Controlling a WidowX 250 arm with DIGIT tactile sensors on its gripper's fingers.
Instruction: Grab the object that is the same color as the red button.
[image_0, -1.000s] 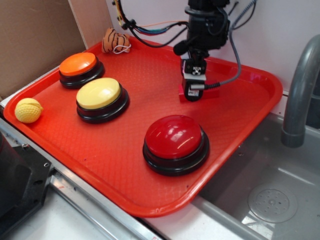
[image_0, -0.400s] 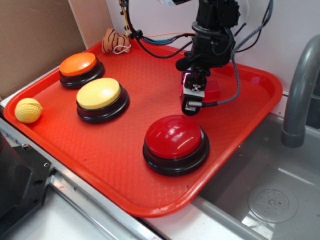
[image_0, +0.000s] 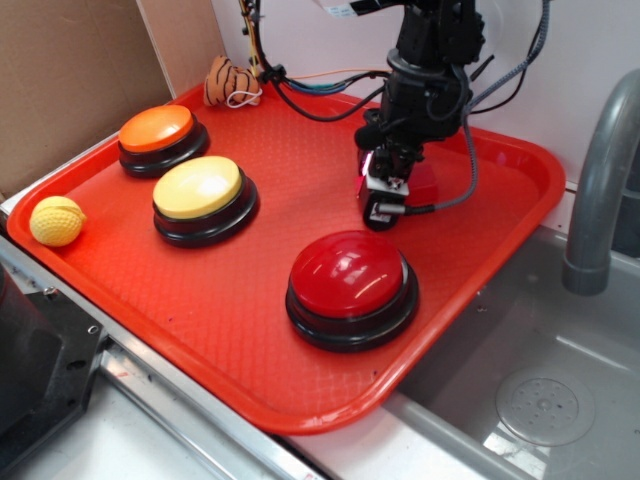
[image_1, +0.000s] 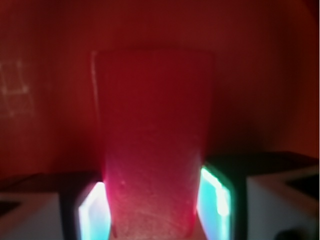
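Observation:
The small red block (image_0: 428, 184) lies on the red tray (image_0: 250, 330) at the back right, just behind the red dome button (image_0: 350, 276). My gripper (image_0: 404, 188) stands over the block, and its wrist camera hides most of it. In the wrist view the block (image_1: 155, 125) fills the space between my two fingers, and the lit pads (image_1: 215, 197) press against both its sides. The gripper (image_1: 152, 205) is shut on the block. The block looks low, at or just above the tray floor.
An orange-topped button (image_0: 160, 135) and a yellow-topped button (image_0: 203, 195) stand on the tray's left half. A yellow ball (image_0: 56, 220) rests at the left rim and a striped tiger toy (image_0: 226, 82) at the back. A sink with a grey faucet (image_0: 600, 190) is to the right.
The arm shifted slightly right and settled over the red block, which now shows less beside the gripper. The buttons, ball and toy have not moved.

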